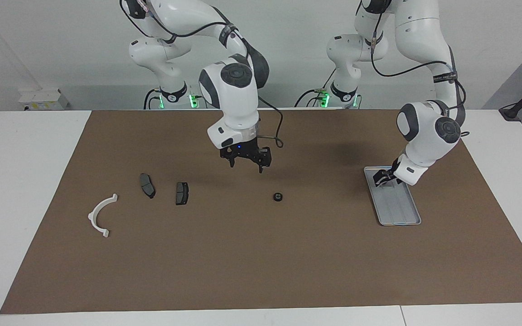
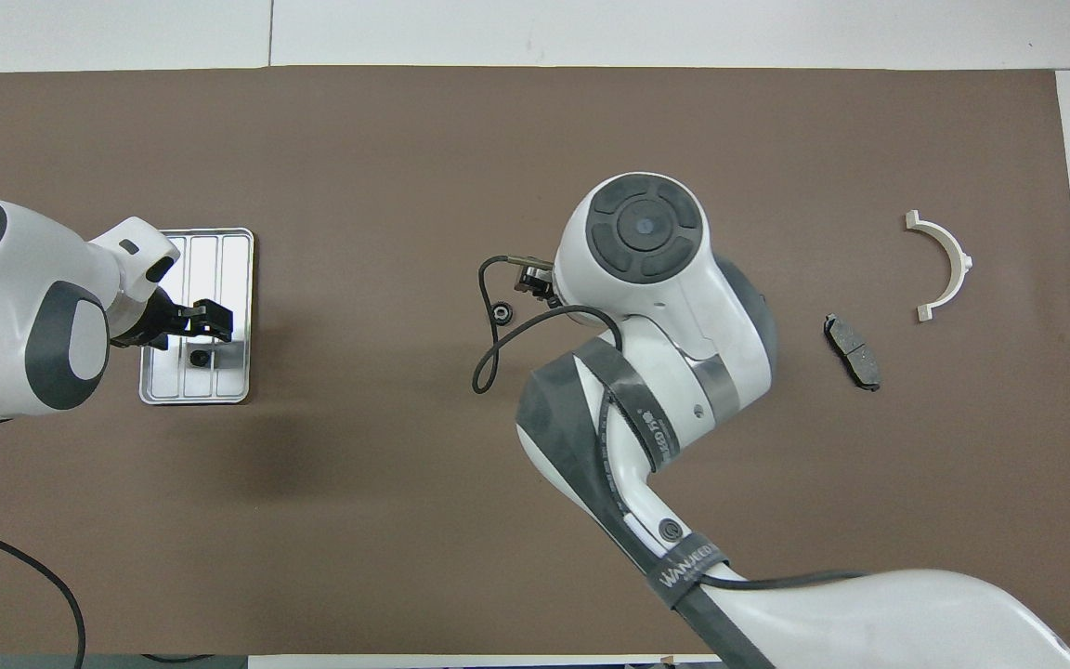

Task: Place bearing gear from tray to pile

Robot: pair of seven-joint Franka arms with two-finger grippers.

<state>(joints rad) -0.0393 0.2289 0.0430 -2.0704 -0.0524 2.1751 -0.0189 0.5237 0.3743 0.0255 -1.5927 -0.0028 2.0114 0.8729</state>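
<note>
A small black bearing gear [image 1: 277, 197] lies on the brown mat near the table's middle, between the tray and the pile; it also shows in the overhead view [image 2: 501, 313]. My right gripper [image 1: 246, 164] is open and empty, raised over the mat close to that gear. The silver tray [image 1: 399, 213] lies toward the left arm's end. My left gripper [image 1: 385, 177] hangs low over the tray's end nearest the robots. A small dark part [image 2: 202, 357] lies in the tray [image 2: 219, 251] by the left gripper [image 2: 205, 321]. The pile holds a white bracket [image 1: 102, 215] and two brake pads [image 1: 147, 185] [image 1: 181, 193].
The brown mat [image 1: 261, 262] covers most of the white table. In the overhead view the right arm hides one brake pad; the other [image 2: 853, 351] and the bracket [image 2: 948, 265] show. A loose black cable [image 2: 489, 353] hangs from the right wrist.
</note>
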